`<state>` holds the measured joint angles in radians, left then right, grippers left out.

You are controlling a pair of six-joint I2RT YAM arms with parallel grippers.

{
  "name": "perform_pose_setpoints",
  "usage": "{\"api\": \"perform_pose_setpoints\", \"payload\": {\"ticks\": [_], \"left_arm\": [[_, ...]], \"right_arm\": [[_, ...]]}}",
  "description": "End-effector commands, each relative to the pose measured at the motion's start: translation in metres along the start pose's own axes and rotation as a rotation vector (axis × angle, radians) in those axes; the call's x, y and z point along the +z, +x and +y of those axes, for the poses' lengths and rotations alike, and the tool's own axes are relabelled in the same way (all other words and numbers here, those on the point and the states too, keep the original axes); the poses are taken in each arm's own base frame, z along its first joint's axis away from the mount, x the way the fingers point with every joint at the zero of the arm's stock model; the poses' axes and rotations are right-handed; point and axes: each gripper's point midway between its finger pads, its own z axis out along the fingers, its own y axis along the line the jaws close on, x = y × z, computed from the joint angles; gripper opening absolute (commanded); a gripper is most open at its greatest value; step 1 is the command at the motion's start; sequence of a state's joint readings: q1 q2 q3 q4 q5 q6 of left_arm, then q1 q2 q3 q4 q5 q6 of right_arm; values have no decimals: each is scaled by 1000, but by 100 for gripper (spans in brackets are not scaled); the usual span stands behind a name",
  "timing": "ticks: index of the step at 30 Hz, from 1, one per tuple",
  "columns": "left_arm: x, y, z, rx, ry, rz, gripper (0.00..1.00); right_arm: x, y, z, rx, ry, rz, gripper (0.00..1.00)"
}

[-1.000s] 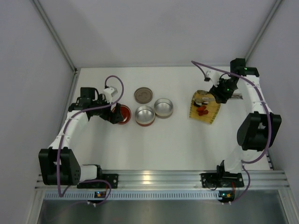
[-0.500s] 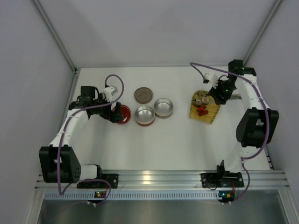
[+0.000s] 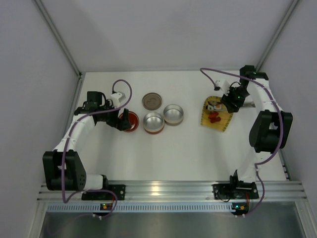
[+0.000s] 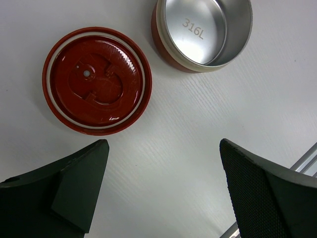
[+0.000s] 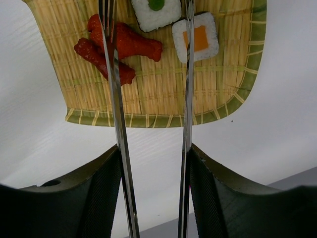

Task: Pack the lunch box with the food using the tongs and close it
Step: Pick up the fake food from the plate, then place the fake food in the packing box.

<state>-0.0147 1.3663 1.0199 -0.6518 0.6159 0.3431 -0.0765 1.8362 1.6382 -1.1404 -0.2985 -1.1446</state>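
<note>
My right gripper (image 5: pixel 154 148) is shut on the tongs (image 5: pixel 118 114), whose two silver blades run forward over the yellow bamboo mat (image 5: pixel 163 94). On the mat lies the food: an orange-centred sushi roll (image 5: pixel 195 37), a green-centred roll (image 5: pixel 156 12) and red pieces (image 5: pixel 130 43). The left blade crosses the red pieces. In the top view the right gripper (image 3: pixel 232 101) hangs at the mat's far right corner. The lunch box shows as a steel bowl (image 4: pixel 205 29) and a red lid (image 4: pixel 96 79). My left gripper (image 4: pixel 162 148) is open above bare table, just near of the lid.
A second steel bowl (image 3: pixel 173 114) and a flat metal lid (image 3: pixel 152 101) stand mid-table beside the first bowl (image 3: pixel 154 122). Grey walls close in both sides. The aluminium rail (image 3: pixel 168 191) runs along the near edge.
My right gripper has come down slightly with the tongs. The left arm has hardly moved.
</note>
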Motion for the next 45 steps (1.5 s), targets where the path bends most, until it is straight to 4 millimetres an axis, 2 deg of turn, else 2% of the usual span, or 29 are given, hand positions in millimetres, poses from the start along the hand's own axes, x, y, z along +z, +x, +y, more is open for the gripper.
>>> {"api": "perform_pose_setpoints", "payload": {"ticks": [1, 5, 12, 17, 21, 26, 27, 31, 32, 33, 34, 35, 37, 38, 40, 41, 45], "left_arm": [[-4, -16, 2, 25, 2, -39, 98], [-3, -17, 3, 18, 1, -37, 98], [-2, -19, 3, 10, 4, -43, 98], [-4, -19, 1, 9, 4, -47, 98], [-7, -22, 0, 13, 0, -58, 98], [-9, -24, -1, 2, -7, -66, 98], [-9, -23, -2, -9, -9, -64, 98], [-9, -24, 0, -48, -19, -71, 98], [-13, -22, 12, -88, -41, -79, 98], [-15, -24, 13, -111, -27, -87, 98], [-13, -19, 16, -144, -14, -73, 98], [-15, -17, 23, -174, -16, -76, 98], [-16, -16, 28, -209, -6, -77, 98], [-17, -14, 33, -227, -10, -77, 98], [-16, -11, 35, -244, -3, -75, 98], [-16, -10, 36, -246, -1, -73, 98], [-15, -9, 34, -244, 6, -75, 98]], "right_arm": [[0, -9, -11, -49, 25, -31, 52], [0, -9, -11, -49, 21, -31, 49], [-10, -9, -12, -34, 19, -45, 33], [-31, -23, -7, -18, 24, -88, 27], [-56, -45, -8, -14, 60, -135, 26], [-69, -67, 9, -17, 67, -143, 25], [-65, -86, 24, -63, 44, -150, 25], [-68, -126, 55, -105, 41, -190, 25], [-68, -135, 62, -119, 36, -199, 25], [-66, -152, 73, -157, 30, -217, 24], [-65, -160, 79, -150, 31, -220, 24], [-62, -174, 94, -183, 14, -231, 24], [-59, -191, 104, -185, 11, -247, 24], [-57, -205, 117, -218, 0, -259, 24], [-50, -218, 126, -228, 0, -262, 24], [-47, -229, 136, -257, -8, -269, 24], [-27, -249, 151, -281, -39, -259, 24]]}}
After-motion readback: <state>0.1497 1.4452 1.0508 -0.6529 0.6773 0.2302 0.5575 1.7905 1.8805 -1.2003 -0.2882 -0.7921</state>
